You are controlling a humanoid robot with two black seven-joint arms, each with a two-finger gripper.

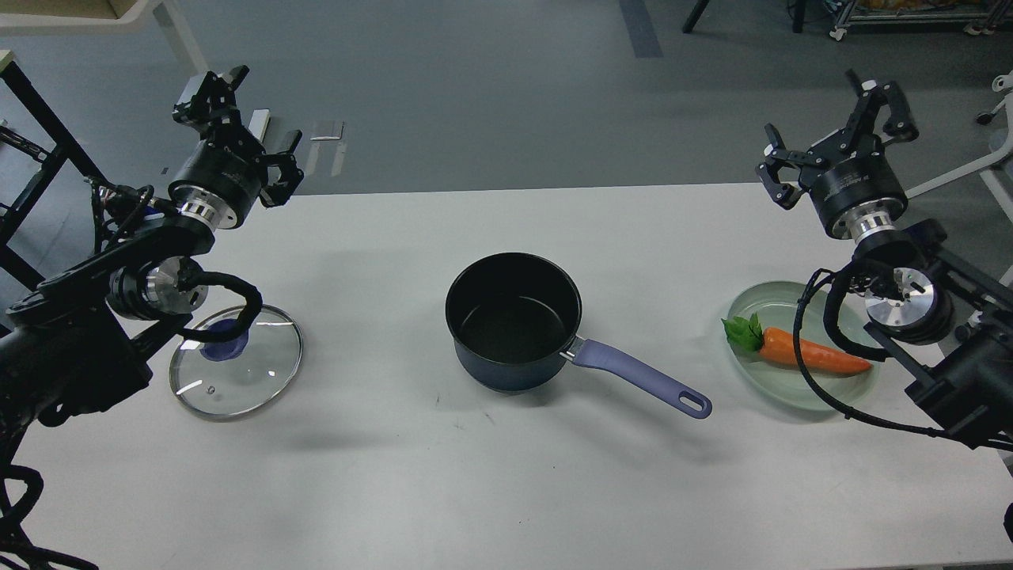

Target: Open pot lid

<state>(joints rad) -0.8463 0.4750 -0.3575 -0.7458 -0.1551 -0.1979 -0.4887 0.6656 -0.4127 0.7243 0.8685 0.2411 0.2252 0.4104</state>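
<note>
A dark blue pot [513, 321] with a purple handle stands open in the middle of the white table [506, 475]. Its glass lid [237, 361] with a blue knob lies flat on the table at the left, partly behind my left arm's cable. My left gripper [241, 123] is open and empty, raised over the table's far left edge, well above and behind the lid. My right gripper [839, 134] is open and empty, raised over the far right edge.
A pale green plate [799, 396] with a toy carrot [807, 354] sits at the right, partly under my right arm's cable. A white table leg stands on the grey floor beyond the far left.
</note>
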